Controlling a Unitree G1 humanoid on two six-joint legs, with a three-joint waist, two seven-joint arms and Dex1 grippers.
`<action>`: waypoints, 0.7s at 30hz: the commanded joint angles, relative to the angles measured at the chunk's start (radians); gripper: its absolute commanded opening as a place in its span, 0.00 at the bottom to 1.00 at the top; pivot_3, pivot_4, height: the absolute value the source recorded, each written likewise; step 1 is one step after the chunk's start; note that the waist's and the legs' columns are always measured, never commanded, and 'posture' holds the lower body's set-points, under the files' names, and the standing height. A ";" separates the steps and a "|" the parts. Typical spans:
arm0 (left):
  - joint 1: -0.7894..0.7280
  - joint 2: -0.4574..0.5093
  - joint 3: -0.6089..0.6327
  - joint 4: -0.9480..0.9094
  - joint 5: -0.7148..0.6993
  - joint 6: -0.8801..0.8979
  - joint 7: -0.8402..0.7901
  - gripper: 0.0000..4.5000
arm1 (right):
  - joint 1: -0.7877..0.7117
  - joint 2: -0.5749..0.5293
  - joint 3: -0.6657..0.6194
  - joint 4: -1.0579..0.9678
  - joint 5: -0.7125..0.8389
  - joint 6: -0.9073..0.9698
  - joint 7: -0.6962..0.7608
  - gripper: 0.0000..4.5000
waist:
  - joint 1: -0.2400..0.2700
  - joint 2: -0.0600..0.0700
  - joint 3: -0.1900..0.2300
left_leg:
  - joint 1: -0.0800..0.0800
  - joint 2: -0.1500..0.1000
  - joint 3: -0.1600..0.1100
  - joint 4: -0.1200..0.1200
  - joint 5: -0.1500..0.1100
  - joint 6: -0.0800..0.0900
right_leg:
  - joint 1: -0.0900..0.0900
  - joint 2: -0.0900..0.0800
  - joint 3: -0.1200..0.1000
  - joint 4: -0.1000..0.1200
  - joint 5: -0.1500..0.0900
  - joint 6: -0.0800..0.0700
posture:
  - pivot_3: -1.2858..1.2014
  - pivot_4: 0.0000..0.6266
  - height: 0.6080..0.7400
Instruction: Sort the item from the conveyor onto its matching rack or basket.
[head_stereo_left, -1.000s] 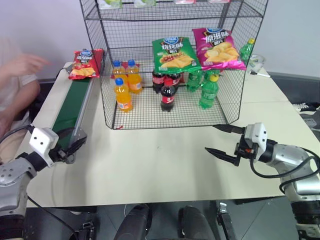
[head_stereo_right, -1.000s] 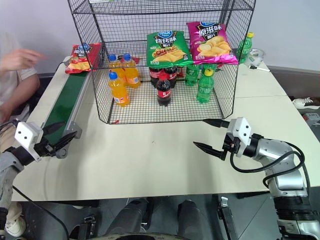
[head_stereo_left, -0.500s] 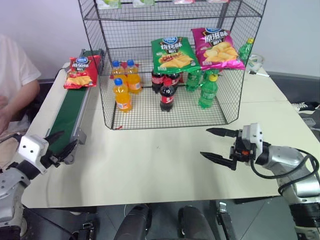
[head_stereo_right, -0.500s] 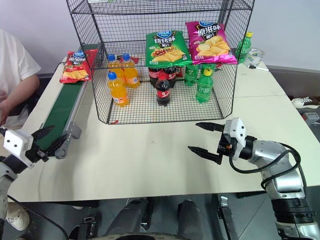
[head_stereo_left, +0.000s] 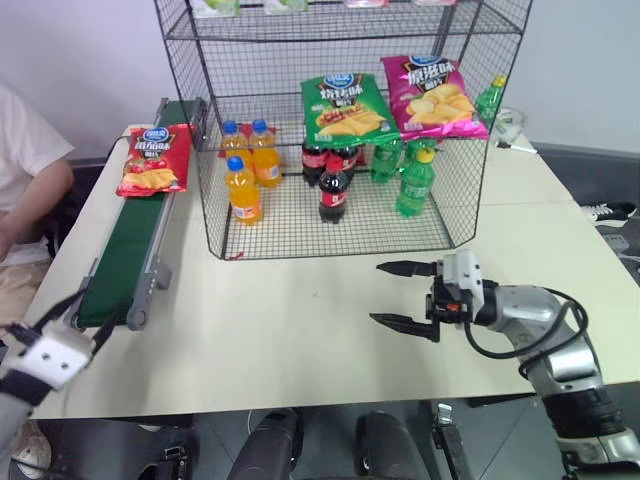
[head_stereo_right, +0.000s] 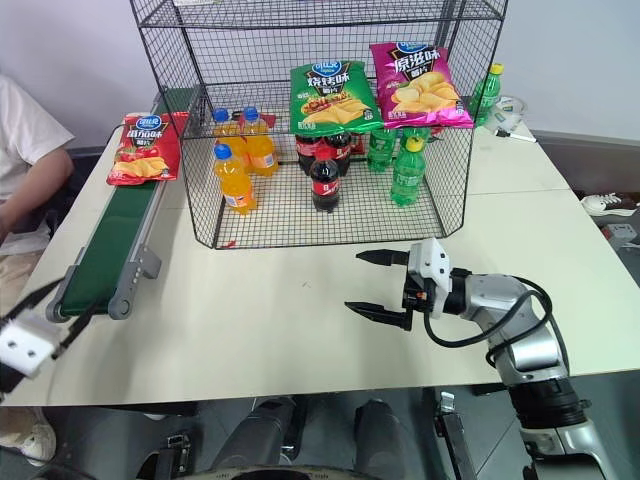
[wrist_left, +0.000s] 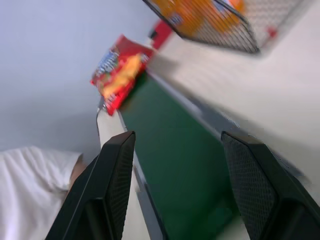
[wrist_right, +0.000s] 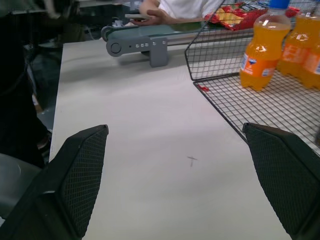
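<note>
The crisp bag (head_stereo_left: 152, 160) lies on the conveyor (head_stereo_left: 130, 250) — left of the rack (head_stereo_left: 340, 120).

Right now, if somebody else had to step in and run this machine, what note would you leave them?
Left claw: open, empty, near the conveyor's front end.
Right claw: open, empty, over the table before the cage.
Glossy red crisp bag: lying on the dark-green conveyor belt, at its far part.
Tall black wire shelving cage: holds other bags and bottles.
Done: nothing. Left: grab the bag, shelve it.

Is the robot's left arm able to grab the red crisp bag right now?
Probably not yet. The left tool is open but sits by the near end of the conveyor, while the red crisp bag lies far up the belt. Nothing blocks the way between them.
</note>
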 joint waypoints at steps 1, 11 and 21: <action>0.059 0.007 0.073 0.010 0.102 -0.082 0.121 0.63 | -0.031 0.016 0.007 0.010 0.000 -0.026 0.015 1.00 | 0.004 0.000 0.000 | 0.000 0.000 0.000 0.000 0.000 0.000 | 0.000 0.000 -0.001 0.000 0.000 0.000 | 0.52 0.24 1.00; 0.122 0.052 0.068 0.087 0.329 -0.117 0.372 0.63 | -0.060 0.016 0.035 0.034 -0.006 -0.030 0.066 1.00 | 0.022 0.000 0.000 | 0.000 0.000 -0.001 0.000 0.000 0.000 | -0.003 0.000 -0.001 0.001 0.000 0.000 | 0.52 0.24 1.00; 0.096 0.122 -0.015 0.140 0.388 -0.135 0.475 0.63 | -0.035 0.018 0.070 0.007 -0.040 -0.055 0.089 1.00 | 0.021 0.000 0.000 | 0.000 0.000 -0.001 0.000 0.000 0.000 | -0.004 0.000 -0.001 0.001 0.000 0.000 | 0.52 0.24 1.00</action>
